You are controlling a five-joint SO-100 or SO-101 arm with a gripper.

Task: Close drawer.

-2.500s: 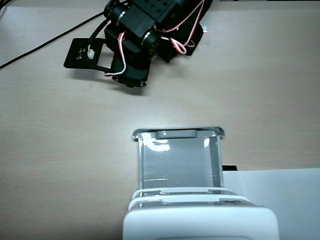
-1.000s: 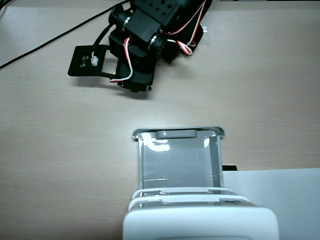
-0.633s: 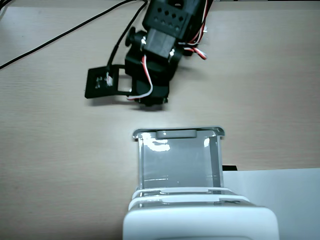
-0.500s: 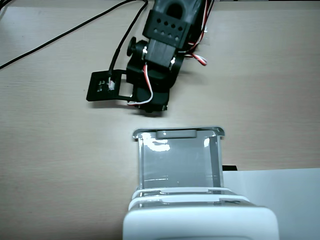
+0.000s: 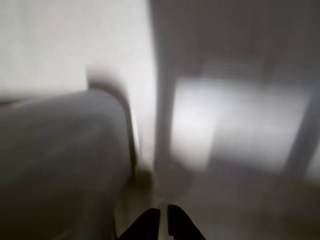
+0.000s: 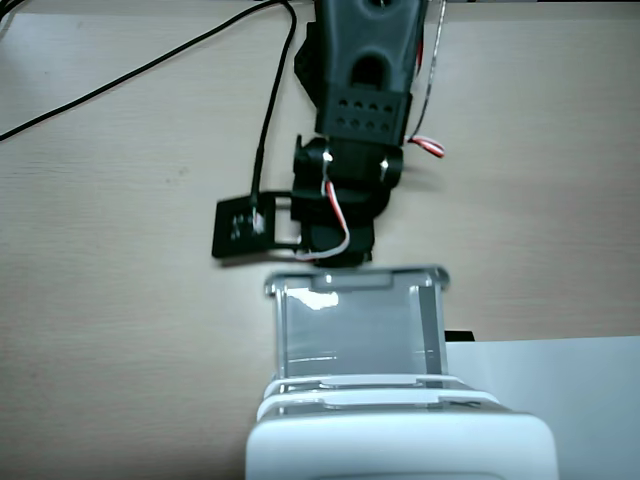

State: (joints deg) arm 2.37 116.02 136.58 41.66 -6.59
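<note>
Clear grey drawer stands pulled out of the white cabinet on the wooden counter.
Black arm hangs just beyond the drawer's front lip; in the blurred wrist view the fingers sit nearly together, holding nothing. White paper lies beside the cabinet.

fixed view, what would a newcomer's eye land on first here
The black arm fills the top centre of the fixed view, reaching down toward the drawer front. Right below it the clear drawer sticks far out of the white cabinet at the bottom edge. A white sheet lies at the lower right, and the blurred wrist view shows only the dark tips of the hand, close together.
</note>
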